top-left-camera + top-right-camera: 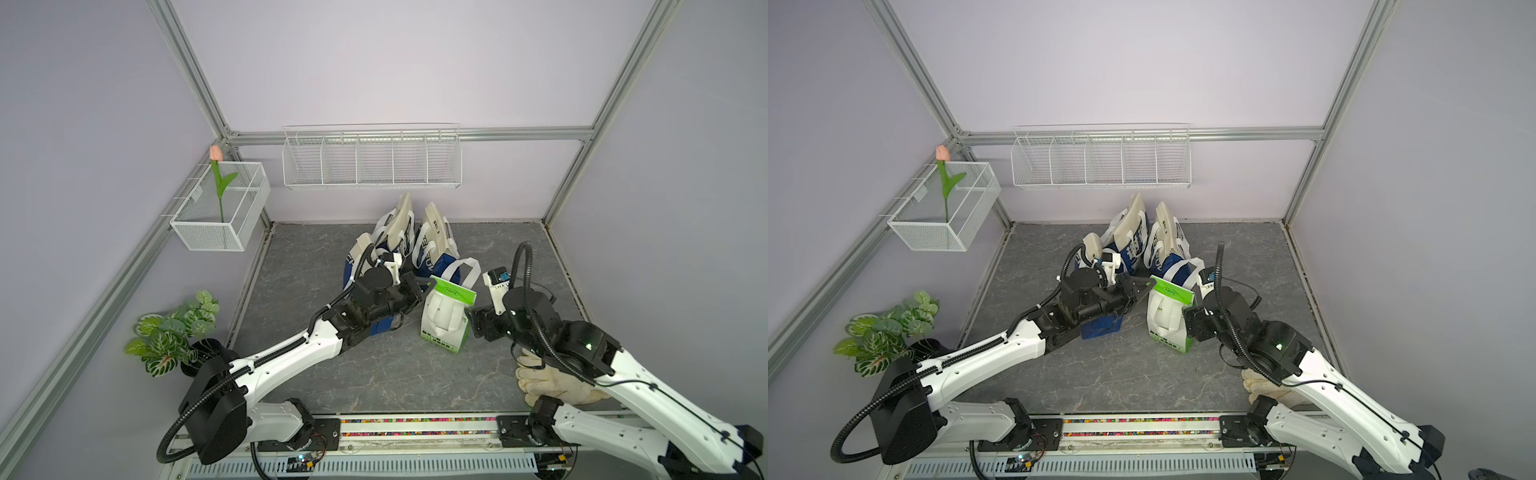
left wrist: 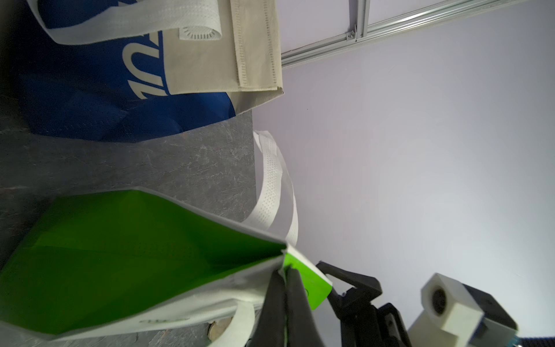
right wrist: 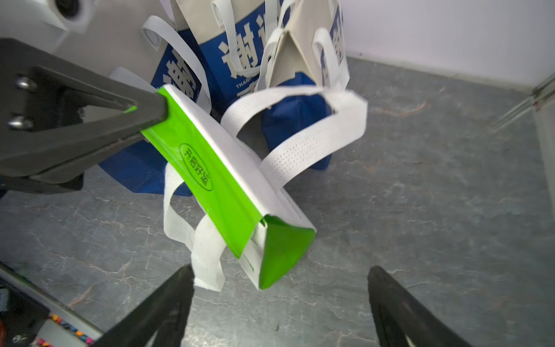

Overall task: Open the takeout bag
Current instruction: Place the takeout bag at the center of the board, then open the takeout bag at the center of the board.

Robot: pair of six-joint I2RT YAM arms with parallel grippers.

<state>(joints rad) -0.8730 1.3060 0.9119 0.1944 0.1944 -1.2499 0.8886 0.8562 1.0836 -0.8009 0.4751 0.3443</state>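
The takeout bag (image 1: 446, 320) (image 1: 1169, 320), green and white with white loop handles (image 3: 300, 144), stands mid-table. Its folded green top flap (image 3: 207, 177) is closed. My left gripper (image 1: 430, 284) (image 1: 1148, 284) (image 2: 285, 272) is shut on the flap's left corner, and in the right wrist view its dark fingers (image 3: 144, 117) pinch that corner. My right gripper (image 1: 476, 322) (image 1: 1192, 318) (image 3: 280, 268) stands open just off the bag's right end, its jaws wide apart and empty, touching nothing. The bag's green side panel (image 2: 120, 255) takes up the lower left of the left wrist view.
Several blue and beige bags (image 1: 399, 245) stand right behind the takeout bag. A white glove (image 1: 552, 386) lies under my right arm. A potted plant (image 1: 174, 336), a wire basket (image 1: 232, 232) holding a tulip and a wall wire shelf (image 1: 372, 160) line the left and back.
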